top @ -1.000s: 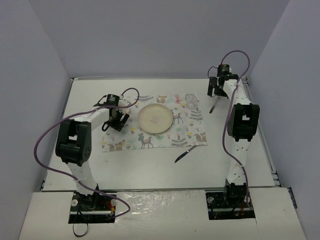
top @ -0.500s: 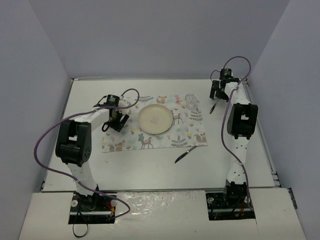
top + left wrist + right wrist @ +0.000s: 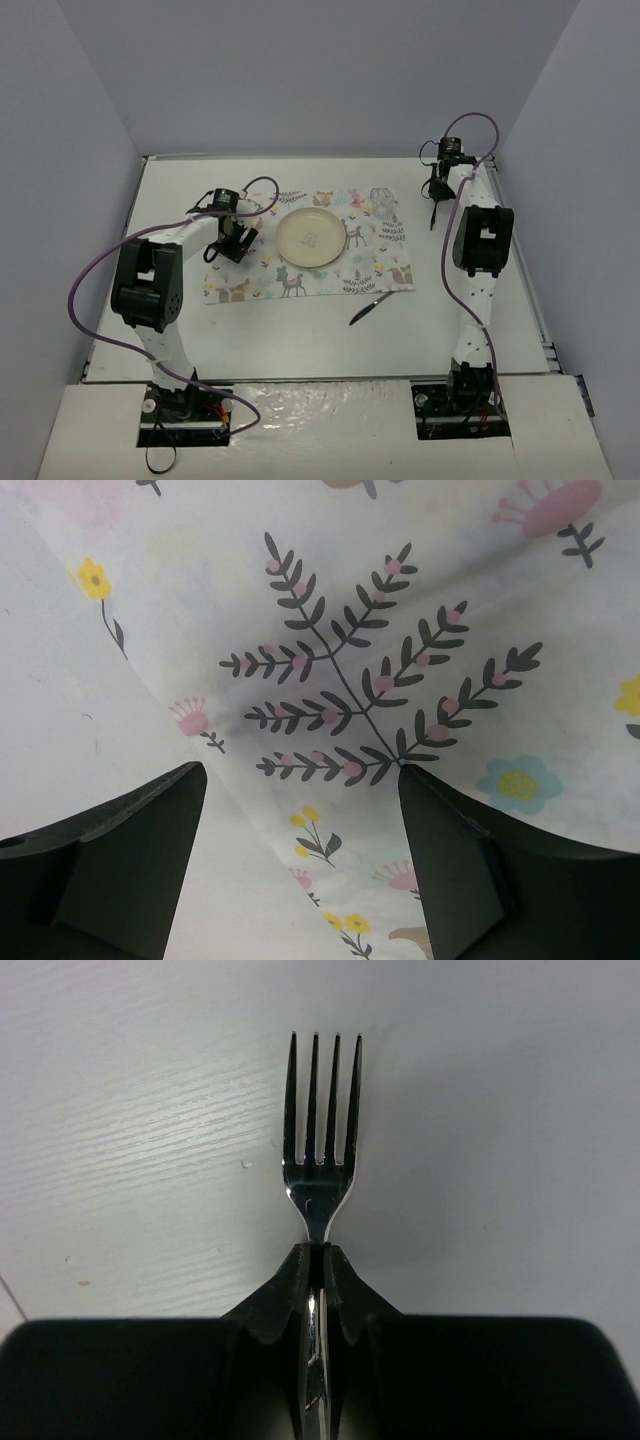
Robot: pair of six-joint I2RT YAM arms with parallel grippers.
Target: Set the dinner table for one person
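— Where was the top camera?
— High above the near edge, looking down over the whole dinner table (image 3: 300,330).
— The wrists?
— Close, facing down: left on the placemat (image 3: 420,580), right on the fork (image 3: 320,1185); both showed from above too.

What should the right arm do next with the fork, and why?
Probably lift the fork clear of the dinner table. The right gripper is shut on its neck, and it sits beyond the right edge of the placemat, apart from the plate.
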